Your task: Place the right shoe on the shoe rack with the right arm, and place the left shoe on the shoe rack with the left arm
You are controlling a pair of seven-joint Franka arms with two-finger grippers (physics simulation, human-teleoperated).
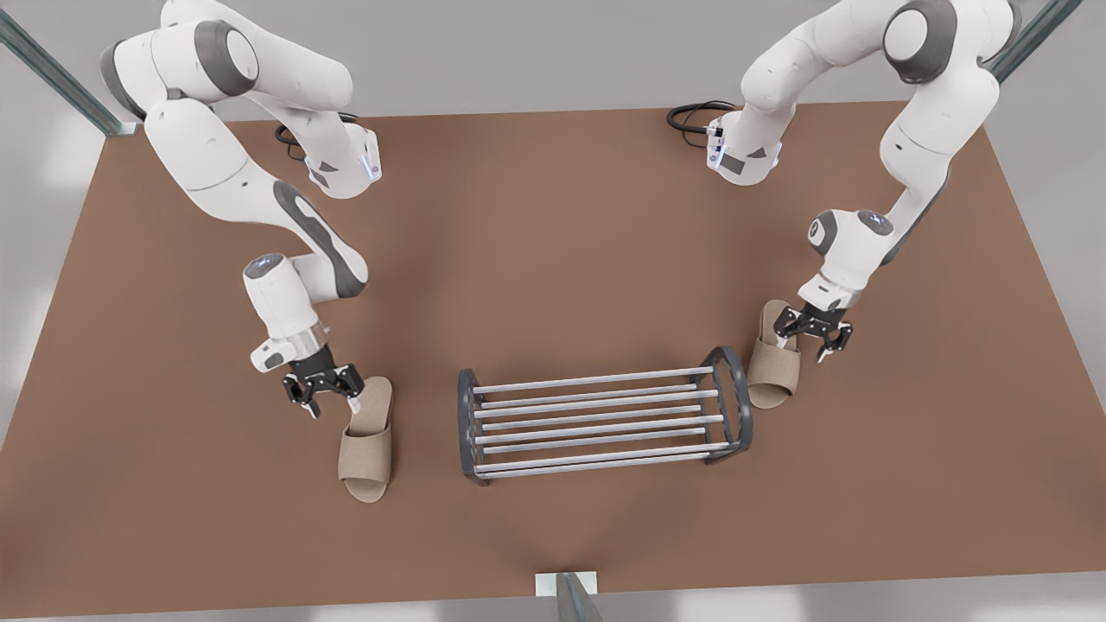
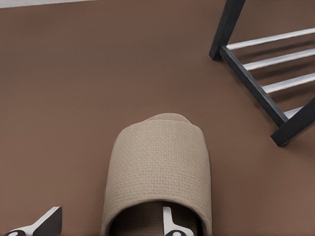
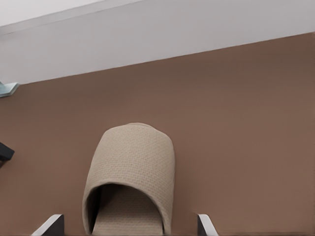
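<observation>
Two alike beige slippers lie on the brown table on either side of the shoe rack (image 1: pixel 596 381), whose bars carry nothing. The left shoe (image 1: pixel 367 445) lies on the front view's left, toe toward the front edge. My left gripper (image 1: pixel 333 406) is open at its heel, one finger (image 2: pixel 169 219) over the left shoe (image 2: pixel 160 167) behind the strap, the other outside. The right shoe (image 1: pixel 772 367) lies beside the rack's right hoop. My right gripper (image 1: pixel 806 350) is open at its heel, fingers straddling the right shoe (image 3: pixel 133 157). A rack (image 2: pixel 256 88) end shows nearby.
Black cables (image 1: pixel 691 117) lie near the arm bases at the back of the table (image 1: pixel 553 259). Glass posts stand at the back corners and a post (image 1: pixel 575 596) at the front edge's middle. Bare table surrounds the rack.
</observation>
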